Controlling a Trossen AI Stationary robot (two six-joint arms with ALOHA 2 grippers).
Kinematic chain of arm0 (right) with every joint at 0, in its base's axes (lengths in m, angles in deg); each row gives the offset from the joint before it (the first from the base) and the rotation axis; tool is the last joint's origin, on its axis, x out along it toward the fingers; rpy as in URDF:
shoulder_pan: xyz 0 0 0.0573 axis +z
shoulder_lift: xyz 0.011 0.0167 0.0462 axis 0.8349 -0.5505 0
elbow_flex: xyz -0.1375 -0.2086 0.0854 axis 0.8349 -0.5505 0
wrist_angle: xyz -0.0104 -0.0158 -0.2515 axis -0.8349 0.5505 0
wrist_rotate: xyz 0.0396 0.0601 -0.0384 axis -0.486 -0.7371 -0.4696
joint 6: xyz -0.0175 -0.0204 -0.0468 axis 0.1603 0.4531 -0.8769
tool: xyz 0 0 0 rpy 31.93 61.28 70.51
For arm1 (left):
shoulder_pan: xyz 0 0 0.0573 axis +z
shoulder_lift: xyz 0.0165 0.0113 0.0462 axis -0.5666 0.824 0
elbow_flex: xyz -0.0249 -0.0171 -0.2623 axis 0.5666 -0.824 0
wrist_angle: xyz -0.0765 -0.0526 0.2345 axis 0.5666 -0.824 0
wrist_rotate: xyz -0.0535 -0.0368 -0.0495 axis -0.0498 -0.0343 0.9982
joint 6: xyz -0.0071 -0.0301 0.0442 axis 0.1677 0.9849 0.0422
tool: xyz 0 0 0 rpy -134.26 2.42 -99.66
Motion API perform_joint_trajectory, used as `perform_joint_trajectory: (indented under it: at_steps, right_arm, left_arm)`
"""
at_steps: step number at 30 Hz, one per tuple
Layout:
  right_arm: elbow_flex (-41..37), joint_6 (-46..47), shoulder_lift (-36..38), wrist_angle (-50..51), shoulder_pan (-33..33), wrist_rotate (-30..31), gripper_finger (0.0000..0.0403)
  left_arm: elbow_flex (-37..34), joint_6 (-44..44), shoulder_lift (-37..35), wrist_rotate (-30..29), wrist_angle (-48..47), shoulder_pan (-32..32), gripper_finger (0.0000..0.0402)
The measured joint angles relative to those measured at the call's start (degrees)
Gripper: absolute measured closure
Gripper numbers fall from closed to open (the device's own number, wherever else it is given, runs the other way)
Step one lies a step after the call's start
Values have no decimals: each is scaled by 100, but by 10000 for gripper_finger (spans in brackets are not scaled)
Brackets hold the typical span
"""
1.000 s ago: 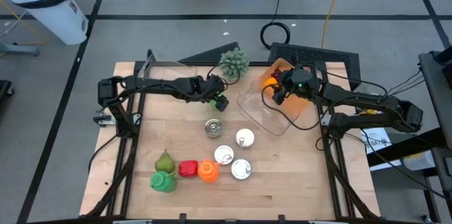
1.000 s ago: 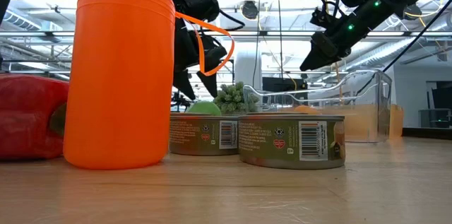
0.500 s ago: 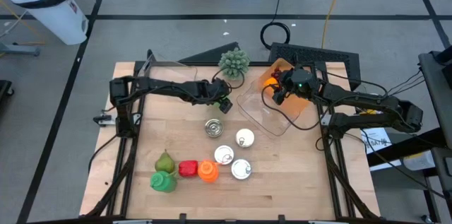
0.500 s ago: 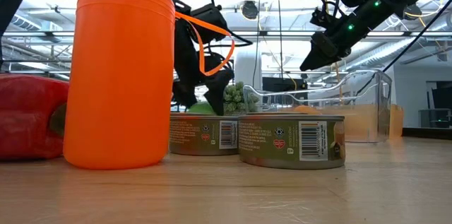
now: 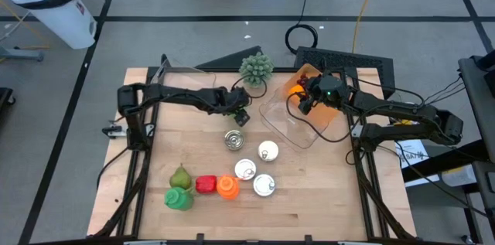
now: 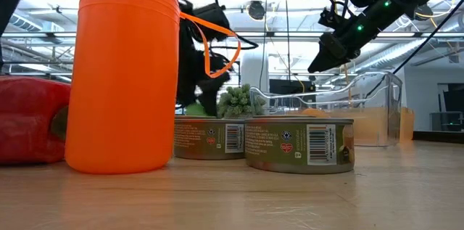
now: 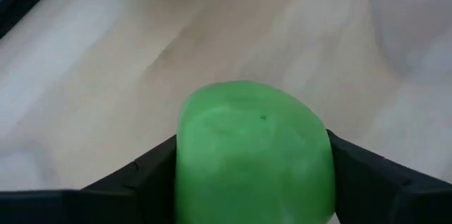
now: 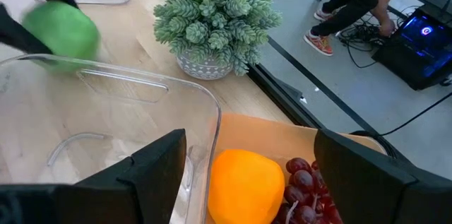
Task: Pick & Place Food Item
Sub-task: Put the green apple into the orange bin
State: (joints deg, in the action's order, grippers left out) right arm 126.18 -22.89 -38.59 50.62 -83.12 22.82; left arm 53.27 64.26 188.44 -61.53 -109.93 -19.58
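Note:
A round green fruit (image 7: 253, 155) sits between the fingers of my left gripper (image 5: 241, 115), low over the middle of the table's far half; it also shows in the right wrist view (image 8: 62, 30). In the low view the left gripper (image 6: 197, 88) stands behind the orange bottle. My right gripper (image 5: 308, 98) is open and empty, high above the clear plastic container (image 5: 298, 121) at the far right. My left gripper pinches the green fruit by its two opposite sides (image 7: 185, 160) between its two fingers (image 7: 145, 174). The fingers slant down from the table's left side. The fruit is low near the tabletop; whether it rests on the wood, I cannot tell.
A potted plant (image 5: 256, 68) stands at the far edge. An orange bin (image 8: 247, 181) beside the clear container holds an orange fruit and grapes. Several cans (image 5: 245, 170), an orange bottle (image 5: 227, 188), a red pepper (image 5: 206, 185), a pear (image 5: 181, 177) and a green item (image 5: 178, 198) stand near the front.
My left gripper has gone down toward the table, and its fingers have come down on either side of the green fruit.

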Motion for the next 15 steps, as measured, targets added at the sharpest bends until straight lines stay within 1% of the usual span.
perform_joint_trajectory:
  at_steps: [6, 8, 11, 15]
  right_arm:
    - [0, -31, 0, 0, 0, 0, 110]
    - [0, -83, 0, 0, 1, -4, 110]
    - [0, -331, 0, -8, 1, -161, 110]
    - [0, -699, 0, 1, 101, -587, 110]
  left_arm:
    - [15, -196, -992, -161, 249, -93, 118]
    - [15, -359, -1246, -180, 537, -177, 118]
    - [3, -668, -1532, -164, 1264, -352, 109]
    - [-284, -956, -1561, 93, 2503, -565, 112]
